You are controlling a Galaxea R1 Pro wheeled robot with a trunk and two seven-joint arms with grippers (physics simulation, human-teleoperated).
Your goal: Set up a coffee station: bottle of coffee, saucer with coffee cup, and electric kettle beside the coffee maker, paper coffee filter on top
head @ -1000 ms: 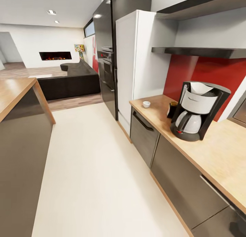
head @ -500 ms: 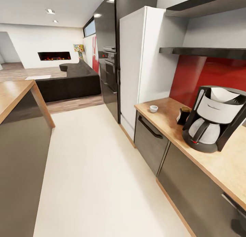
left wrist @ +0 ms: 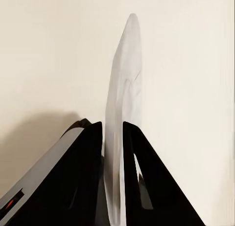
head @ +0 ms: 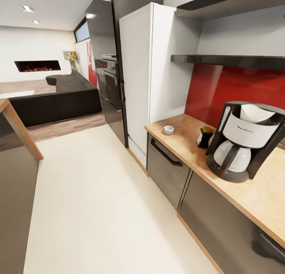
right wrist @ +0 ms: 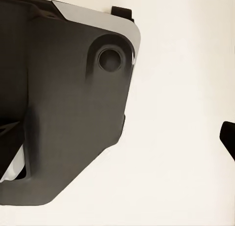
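view swung right, fireplace [head: 37, 65] now further left

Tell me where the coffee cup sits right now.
In the head view, the coffee cup stands on the wooden countertop, near the white fridge, apart from the coffee maker.

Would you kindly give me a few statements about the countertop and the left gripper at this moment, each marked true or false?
1. The coffee maker stands on the wooden countertop. True.
2. The small white cup sits on top of the coffee maker. False: it stands on the countertop near the tall white cabinet, apart from the machine.
3. The left gripper is shut on a thin white saucer, seen edge-on. True.
4. A dark bottle of coffee stands on the black shelf. False: it is on the countertop beside the coffee maker.
5. A white paper filter sits in the top of the coffee maker. True.
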